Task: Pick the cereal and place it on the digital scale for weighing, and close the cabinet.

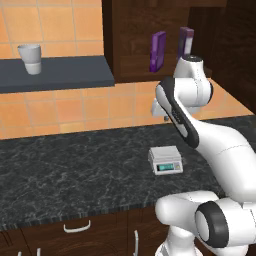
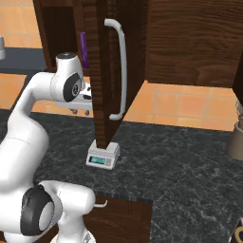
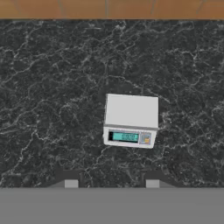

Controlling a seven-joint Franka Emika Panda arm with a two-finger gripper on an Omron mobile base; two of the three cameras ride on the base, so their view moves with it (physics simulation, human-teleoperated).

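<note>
The fingers [image 3: 111,183] stood apart with nothing between them, above the dark surface [image 3: 52,87]. The digital scale [image 3: 131,120] sat on that surface just beyond the fingertips. The cereal [image 1: 158,51] stood upright in the open cabinet [image 1: 131,40], well above the fingers.

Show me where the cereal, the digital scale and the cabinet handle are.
cereal [image 1: 158,51], left base view, middle of its purple face
digital scale [image 3: 131,111], hand view, top plate
cabinet handle [image 2: 123,71], right base view, middle of the bar
</note>
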